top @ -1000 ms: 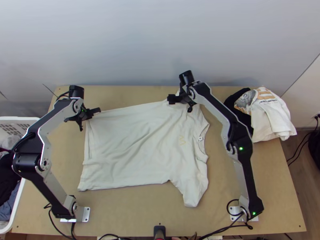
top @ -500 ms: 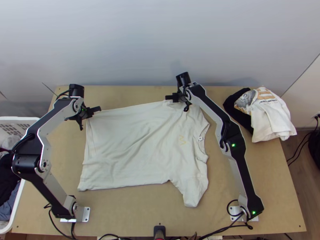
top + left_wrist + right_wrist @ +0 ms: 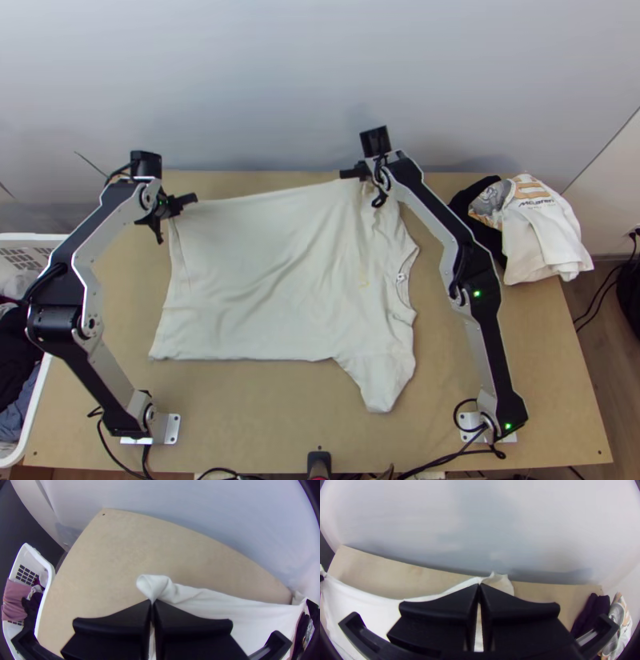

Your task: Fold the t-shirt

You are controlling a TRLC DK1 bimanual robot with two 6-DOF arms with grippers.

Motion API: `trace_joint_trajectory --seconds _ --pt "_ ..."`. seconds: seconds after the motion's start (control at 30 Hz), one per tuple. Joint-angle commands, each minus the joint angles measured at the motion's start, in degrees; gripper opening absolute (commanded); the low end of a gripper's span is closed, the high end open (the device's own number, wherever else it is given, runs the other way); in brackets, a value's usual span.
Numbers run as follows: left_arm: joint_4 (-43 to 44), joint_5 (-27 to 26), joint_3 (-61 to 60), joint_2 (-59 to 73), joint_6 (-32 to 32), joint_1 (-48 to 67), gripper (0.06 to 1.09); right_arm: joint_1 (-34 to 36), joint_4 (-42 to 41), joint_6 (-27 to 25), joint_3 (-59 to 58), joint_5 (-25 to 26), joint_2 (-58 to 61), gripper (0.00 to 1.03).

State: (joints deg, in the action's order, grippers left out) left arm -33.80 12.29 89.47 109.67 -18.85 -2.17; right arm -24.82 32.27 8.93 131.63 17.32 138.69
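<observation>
- T-shirt (image 3: 256, 280) is lying spread across the middle of the table (image 3: 264, 424), its far edge hanging between the grippers.
- Left gripper (image 3: 152, 602) is pinching the far hem corner; right gripper (image 3: 479, 585) is pinching the far edge near the sleeve end.
- Folding well probably means both are travelling up and away together, keeping that edge taut.
- Left wrist view is revealing a tuft (image 3: 151, 584) curling past the fingertips, detail the top view is leaving unclear.
</observation>
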Motion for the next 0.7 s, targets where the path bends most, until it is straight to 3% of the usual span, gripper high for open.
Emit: trace_joint_trajectory --seconds 0.0,0.27,0.47,0.57,0.67 --pt "-0.04 2.21 7.3 3.8 0.04 -0.46 0.1 0.65 -4.94 -3.13 0.11 5.09 -3.52 0.03" --pt "1.63 5.55 14.24 8.11 0.57 -2.66 0.1 -0.14 -8.45 -6.91 -0.59 8.08 -3.96 0.03" --pt "-2.15 2.47 11.95 5.29 1.71 -2.4 0.1 -0.58 0.34 -5.85 -7.62 7.82 -9.32 0.03" --pt "-2.06 1.68 8.53 3.01 1.89 -2.04 0.1 0.03 7.54 -0.75 -11.31 3.24 -13.27 0.03" --pt "-2.06 1.15 6.24 1.16 2.15 -1.96 0.1 -0.67 12.11 0.92 -17.11 -1.06 -18.46 0.03"
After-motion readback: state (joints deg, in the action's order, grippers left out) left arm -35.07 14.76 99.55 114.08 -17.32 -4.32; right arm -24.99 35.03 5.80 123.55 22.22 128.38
